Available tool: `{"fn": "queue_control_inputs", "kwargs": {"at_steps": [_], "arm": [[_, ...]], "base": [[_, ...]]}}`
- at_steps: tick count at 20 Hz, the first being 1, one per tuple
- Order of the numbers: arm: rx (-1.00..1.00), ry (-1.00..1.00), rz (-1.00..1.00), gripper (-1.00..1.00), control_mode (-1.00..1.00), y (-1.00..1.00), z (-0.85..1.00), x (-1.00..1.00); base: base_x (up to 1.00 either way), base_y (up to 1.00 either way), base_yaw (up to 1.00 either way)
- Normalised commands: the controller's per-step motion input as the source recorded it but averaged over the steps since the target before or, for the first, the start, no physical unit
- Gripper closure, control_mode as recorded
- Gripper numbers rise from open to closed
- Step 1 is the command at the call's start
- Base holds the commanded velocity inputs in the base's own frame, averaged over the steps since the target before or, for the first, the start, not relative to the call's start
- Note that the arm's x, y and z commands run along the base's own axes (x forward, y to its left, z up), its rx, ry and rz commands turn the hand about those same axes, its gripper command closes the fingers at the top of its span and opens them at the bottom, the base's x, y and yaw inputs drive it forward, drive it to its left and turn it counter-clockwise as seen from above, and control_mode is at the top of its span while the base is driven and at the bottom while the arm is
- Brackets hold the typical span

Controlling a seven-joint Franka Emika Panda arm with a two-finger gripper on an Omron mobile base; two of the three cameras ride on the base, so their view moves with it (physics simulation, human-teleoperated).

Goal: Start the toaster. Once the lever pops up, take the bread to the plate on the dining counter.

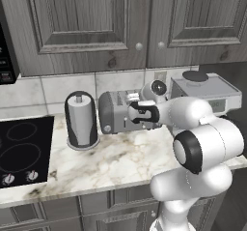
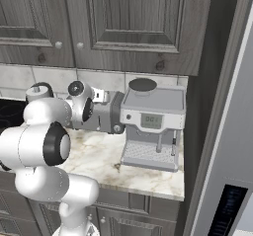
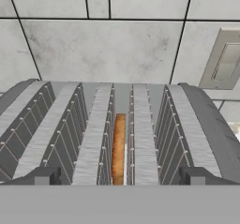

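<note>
The toaster (image 1: 116, 113) sits on the marble worktop (image 1: 120, 160) against the tiled wall (image 3: 108, 49), and everything else can be placed from it. To its left in the left base view stands the dark paper-towel holder (image 1: 81, 120), with the black cooktop (image 1: 21, 150) further left; on its other side is the silver coffee machine (image 2: 153, 126). The arm's hand is right at the toaster's front and partly covers it in both base views.

In the hand view the gripper (image 3: 120, 175) looks straight along the toaster's top. The bread (image 3: 119, 148) stands upright, sunk in the middle slot, its tan edge showing between the wire guides. The two dark fingertips (image 3: 44, 175) are spread wide apart, one to each side of that slot, holding nothing. A wall light switch shows behind the toaster to the right
</note>
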Motion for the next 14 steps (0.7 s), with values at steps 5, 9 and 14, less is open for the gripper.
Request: {"fn": "queue_control_inputs", "kwargs": {"at_steps": [5,9,14], "arm": [[0.00,0.00,0.00,-1.00,-1.00,0.00,0.00,0.00],[0.00,0.00,0.00,-1.00,-1.00,0.00,0.00,0.00],[0.00,0.00,0.00,-1.00,-1.00,0.00,0.00,0.00]], "base": [[0.00,0.00,0.00],[0.00,0.00,0.00],[0.00,0.00,0.00]]}}
